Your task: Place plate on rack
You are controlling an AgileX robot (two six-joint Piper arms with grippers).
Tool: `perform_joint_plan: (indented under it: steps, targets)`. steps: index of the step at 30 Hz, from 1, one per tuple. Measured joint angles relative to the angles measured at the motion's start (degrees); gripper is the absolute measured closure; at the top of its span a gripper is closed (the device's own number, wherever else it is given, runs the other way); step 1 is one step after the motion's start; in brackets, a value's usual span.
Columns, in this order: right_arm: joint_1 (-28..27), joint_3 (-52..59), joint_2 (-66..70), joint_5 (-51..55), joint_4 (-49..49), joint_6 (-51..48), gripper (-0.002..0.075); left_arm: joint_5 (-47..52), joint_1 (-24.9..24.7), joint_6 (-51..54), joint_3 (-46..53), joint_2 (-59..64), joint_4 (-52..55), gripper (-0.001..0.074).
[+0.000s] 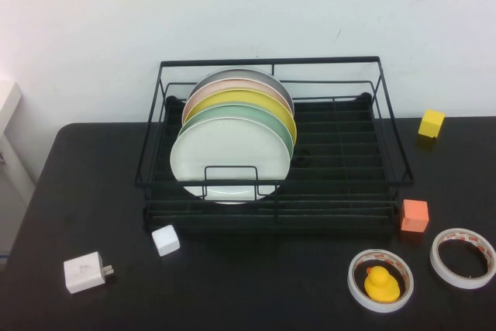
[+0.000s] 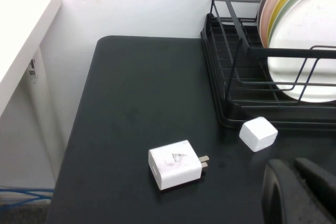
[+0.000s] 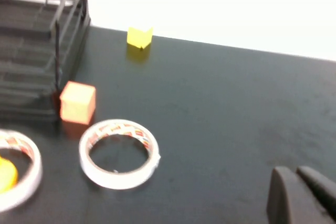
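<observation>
The white plate [image 1: 230, 156] stands on edge in the front slot of the black wire rack [image 1: 341, 184], in front of a mint green plate [image 1: 271, 123], a yellow plate [image 1: 256, 101] and others behind. The plate [image 2: 310, 51] and rack [image 2: 231, 93] also show in the left wrist view. My left gripper [image 2: 294, 165] is shut and empty, well above the table near the rack's front left corner. My right gripper [image 3: 294, 172] is shut and empty, over the table to the right of the rack [image 3: 58, 61]. Neither gripper shows in the high view.
A white charger [image 1: 85, 271] and a white cube [image 1: 165, 239] lie in front of the rack on the left. An orange cube [image 1: 415, 215], a yellow cube [image 1: 432, 123], a tape roll [image 1: 463, 257] and a second tape roll [image 1: 353, 284] ringing a yellow duck [image 1: 381, 283] lie on the right.
</observation>
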Motion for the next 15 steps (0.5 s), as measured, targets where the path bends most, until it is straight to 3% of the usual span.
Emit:
perform_joint_plan:
  steps: [15]
  targets:
    - [0.0, 0.0, 0.0, 0.13, 0.53, 3.75, 0.0728, 0.0, 0.0, 0.0, 0.0, 0.0, 0.0, 0.0736]
